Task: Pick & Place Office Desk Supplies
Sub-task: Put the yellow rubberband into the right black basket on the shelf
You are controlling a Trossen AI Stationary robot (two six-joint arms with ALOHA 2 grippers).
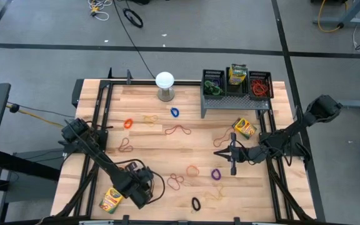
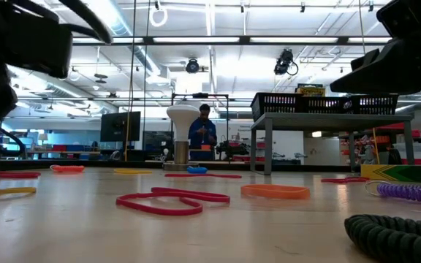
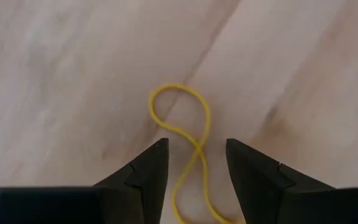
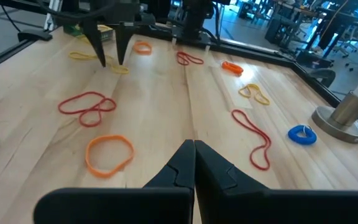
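The left claw (image 3: 196, 163) points down at the pale wooden worktop (image 3: 303, 68), fingers spread, a thin yellow rubber-band loop (image 3: 188, 140) lying twisted between their tips, not pinched. The right claw (image 4: 194, 163) hovers pressed together, a flat orange rubber-band loop (image 4: 109, 153) just beside it.

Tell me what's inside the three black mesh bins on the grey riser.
From above, the left bin holds green bands, the middle bin a yellow-and-green crayon box, the right bin red-orange bands. Anything beneath those contents is covered.
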